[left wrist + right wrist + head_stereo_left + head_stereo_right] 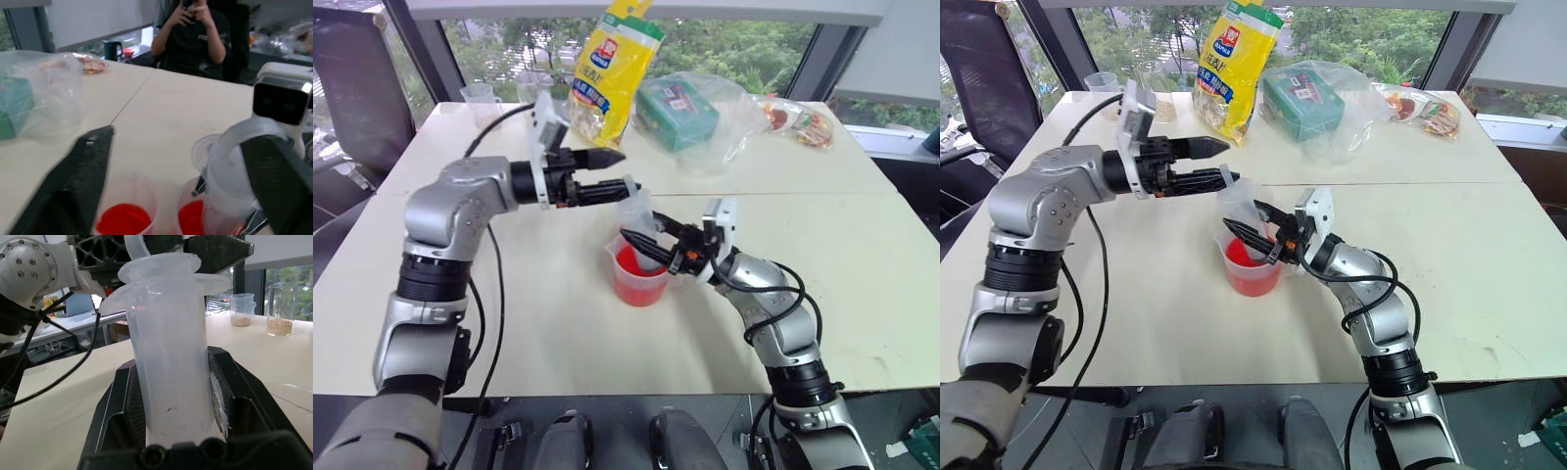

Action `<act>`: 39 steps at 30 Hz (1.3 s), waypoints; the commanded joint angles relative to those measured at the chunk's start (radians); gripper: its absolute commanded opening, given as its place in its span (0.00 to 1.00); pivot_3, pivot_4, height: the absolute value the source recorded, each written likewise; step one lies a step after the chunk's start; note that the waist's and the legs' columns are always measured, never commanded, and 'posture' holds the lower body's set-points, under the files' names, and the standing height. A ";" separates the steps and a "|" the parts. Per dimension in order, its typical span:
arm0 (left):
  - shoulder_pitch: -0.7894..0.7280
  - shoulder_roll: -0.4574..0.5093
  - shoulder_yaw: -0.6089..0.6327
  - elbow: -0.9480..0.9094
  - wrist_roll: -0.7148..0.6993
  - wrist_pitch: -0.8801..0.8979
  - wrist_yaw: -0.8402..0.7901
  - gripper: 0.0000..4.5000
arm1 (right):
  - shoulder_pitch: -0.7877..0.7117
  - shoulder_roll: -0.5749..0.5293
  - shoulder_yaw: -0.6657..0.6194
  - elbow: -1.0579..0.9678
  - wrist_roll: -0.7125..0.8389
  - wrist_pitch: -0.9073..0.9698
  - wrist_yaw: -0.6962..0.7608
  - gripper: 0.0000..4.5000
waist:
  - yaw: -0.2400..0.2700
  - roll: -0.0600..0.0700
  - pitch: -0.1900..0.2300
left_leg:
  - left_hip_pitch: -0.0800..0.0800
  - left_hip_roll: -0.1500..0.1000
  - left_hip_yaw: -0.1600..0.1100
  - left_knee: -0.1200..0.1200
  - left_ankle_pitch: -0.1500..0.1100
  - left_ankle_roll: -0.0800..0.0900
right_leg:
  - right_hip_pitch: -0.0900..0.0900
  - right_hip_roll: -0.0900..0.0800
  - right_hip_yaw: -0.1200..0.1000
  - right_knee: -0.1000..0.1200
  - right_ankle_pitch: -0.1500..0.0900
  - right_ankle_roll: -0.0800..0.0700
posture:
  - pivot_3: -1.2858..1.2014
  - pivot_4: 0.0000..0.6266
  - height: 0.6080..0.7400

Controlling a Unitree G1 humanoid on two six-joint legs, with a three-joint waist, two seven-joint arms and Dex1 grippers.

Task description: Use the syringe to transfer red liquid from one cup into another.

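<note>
The syringe [636,217] stands nearly upright with its lower end down in the clear handled cup [641,286] of red liquid [636,266] at the table's middle. My right gripper [648,245] is shut on the syringe's barrel [171,367], reaching in from the right. From the left, my left gripper [626,170] points level at the syringe's top. Its fingers are apart, and the plunger's flange [244,142] lies between them, close to one finger [281,181]. In the left wrist view two clear vessels with red liquid [122,220] stand side by side. I cannot tell which is the small cup.
A yellow snack bag [612,59], a green box in a clear bag [680,113] and packets [798,122] lie along the table's far side. Two clear cups with tan stuff [242,308] stand at the far left corner. A person [190,34] sits beyond the table's right end.
</note>
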 commanded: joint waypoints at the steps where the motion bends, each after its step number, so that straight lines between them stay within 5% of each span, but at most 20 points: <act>1: -0.004 -0.018 0.050 -0.041 -0.070 0.046 0.011 0.47 | 0.006 -0.008 0.016 -0.023 0.002 0.001 0.008 0.31 | -0.002 0.000 0.000 | 0.000 0.000 0.000 0.000 0.000 0.000 | 0.000 0.000 0.000 0.000 0.000 0.000 | 0.52 0.24 1.00; 5: 0.010 -0.017 0.051 -0.067 -0.103 0.079 0.010 0.03 | 0.007 -0.010 0.019 -0.018 0.003 0.011 0.007 0.31 | -0.002 0.000 0.000 | 0.000 0.000 0.000 0.000 0.000 0.000 | 0.000 0.000 0.000 0.001 0.000 0.000 | 0.52 0.24 1.00; 6: 0.008 -0.016 0.054 -0.070 -0.110 0.086 0.011 0.00 | 0.008 -0.009 0.020 -0.017 0.003 0.012 0.007 0.31 | -0.002 0.000 0.000 | 0.000 0.000 0.000 0.000 0.000 0.000 | 0.000 0.000 0.000 0.001 0.000 0.000 | 0.52 0.24 1.00; 39: -0.149 0.012 0.111 0.035 -0.075 0.014 0.028 0.00 | 0.012 -0.047 0.060 0.094 0.003 0.035 0.060 0.31 | -0.001 0.000 0.000 | 0.001 0.000 0.000 0.000 0.000 -0.001 | 0.001 0.000 0.000 0.001 0.000 0.000 | 0.52 0.24 1.00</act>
